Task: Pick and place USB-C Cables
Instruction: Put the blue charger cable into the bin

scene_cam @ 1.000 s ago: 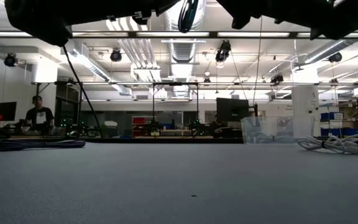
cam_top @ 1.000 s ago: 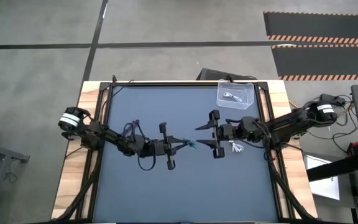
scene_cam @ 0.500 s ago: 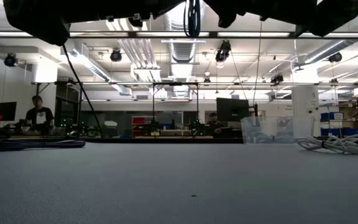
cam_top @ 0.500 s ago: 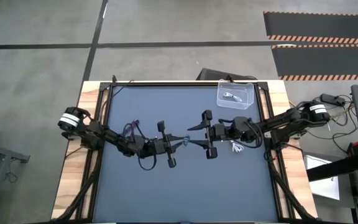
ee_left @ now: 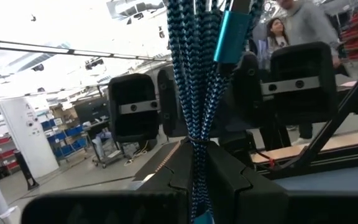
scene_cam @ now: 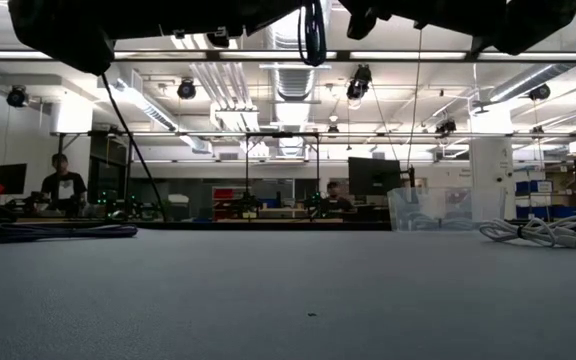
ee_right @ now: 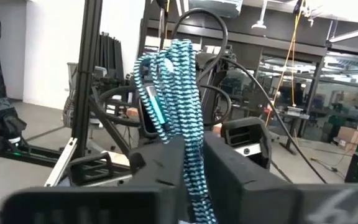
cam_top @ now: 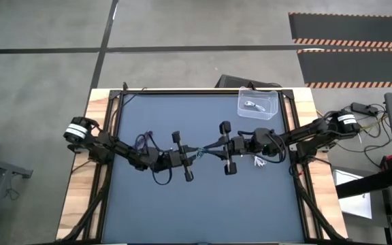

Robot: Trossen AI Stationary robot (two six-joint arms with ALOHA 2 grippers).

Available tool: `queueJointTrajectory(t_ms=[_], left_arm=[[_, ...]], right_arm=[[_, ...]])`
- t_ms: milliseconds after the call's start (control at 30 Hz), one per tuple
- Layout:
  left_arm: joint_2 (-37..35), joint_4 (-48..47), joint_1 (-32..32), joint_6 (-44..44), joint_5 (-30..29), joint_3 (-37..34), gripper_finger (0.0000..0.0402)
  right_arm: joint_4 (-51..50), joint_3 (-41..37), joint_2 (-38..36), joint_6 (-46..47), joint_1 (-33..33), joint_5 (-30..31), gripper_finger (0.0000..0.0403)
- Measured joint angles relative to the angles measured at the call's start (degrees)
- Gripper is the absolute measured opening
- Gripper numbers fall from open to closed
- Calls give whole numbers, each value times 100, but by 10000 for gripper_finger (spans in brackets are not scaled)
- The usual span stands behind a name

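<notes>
High view: both grippers meet above the tabletop's middle.
Cable [cam_top: 201, 152]: teal, stretched between them.
Left gripper [cam_top: 194, 155]: clamped on it.
Right gripper [cam_top: 209, 149]: clamped too.

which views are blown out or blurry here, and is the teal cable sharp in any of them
Left wrist view: ceiling and sky area washed out white, near pincer fingers soft, teal cable crisp. Right wrist view: cable sharp too, foreground fingers blurred. Low view: arms are black silhouettes against bright ceiling lights. High view: evenly lit, cable only a tiny speck.
</notes>
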Motion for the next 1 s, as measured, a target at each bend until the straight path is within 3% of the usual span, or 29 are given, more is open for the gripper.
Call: queueJointTrajectory(t_ms=[100,800,1000], left_arm=[[0,-11,-4,-2,7,-2,11],[-1,-68,-4,1,34,-40,12],[0,-76,-4,13,39,-42,41]], right_arm=[[-13,0,-3,-37,0,22,16],[-152,0,-3,-151,-2,28,13],[-172,0,4,-188,-7,42,13]])
